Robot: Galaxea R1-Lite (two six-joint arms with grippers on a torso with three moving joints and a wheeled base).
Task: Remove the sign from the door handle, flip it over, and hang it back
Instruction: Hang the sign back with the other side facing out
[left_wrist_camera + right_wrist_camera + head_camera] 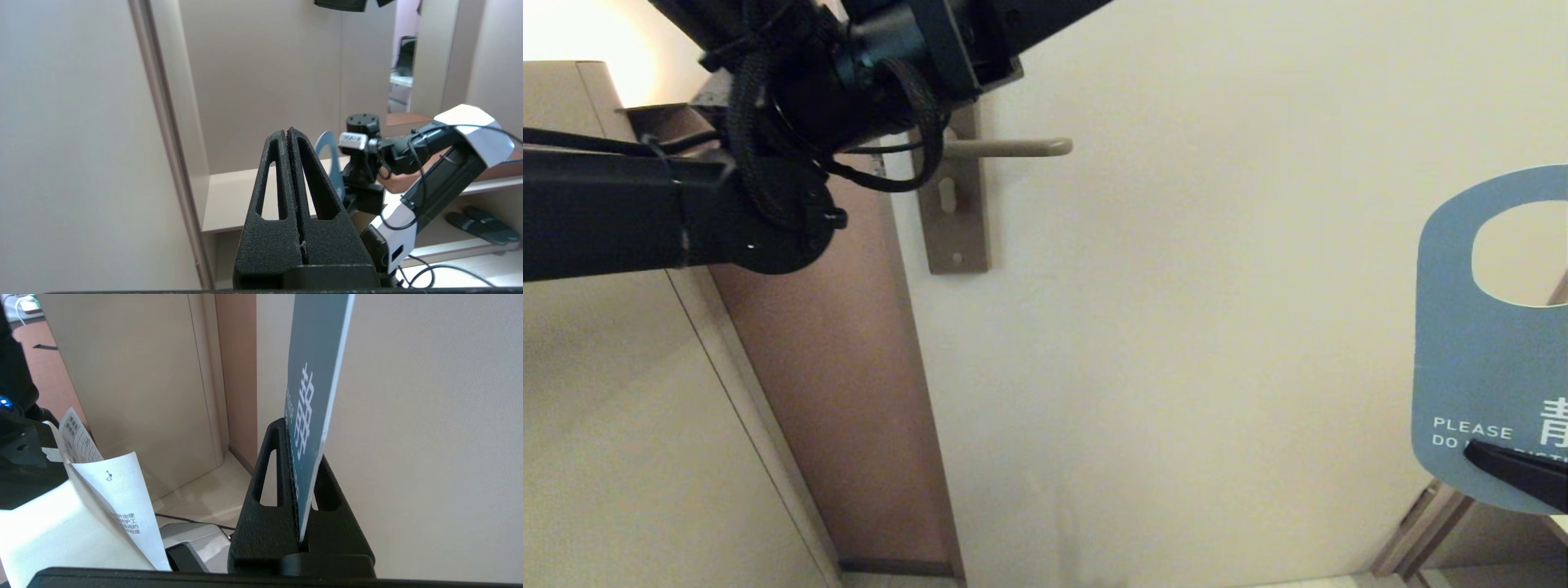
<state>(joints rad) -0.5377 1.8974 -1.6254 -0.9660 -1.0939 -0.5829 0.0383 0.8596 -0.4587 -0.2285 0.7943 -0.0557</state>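
Right gripper [1515, 469] shows only as a dark fingertip at the lower right edge of the head view, clamped on the bottom of the sign [1478, 359], whose blue face with "PLEASE DO" lettering and cut-out hole stands upright at the right edge, well apart from the door handle [1009, 148]. That beige lever juts out level in the upper middle from a tall grey-brown plate [954, 212] with a keyhole, on a pale cream door [1176, 327]; the left arm [670, 212] fills the upper left, in front of a brown door frame [833, 392]. From the left wrist, the left gripper [291, 134] has its black fingers pressed together with nothing between them; past it stand pale wall panels, a beige shelf [229, 192] and the right arm with the sign edge-on [331, 159]. From the right wrist, the sign [314, 384] rises from between the shut fingers [267, 506], close to the cream door [429, 437], with a printed paper sheet [122, 494] at lower left.
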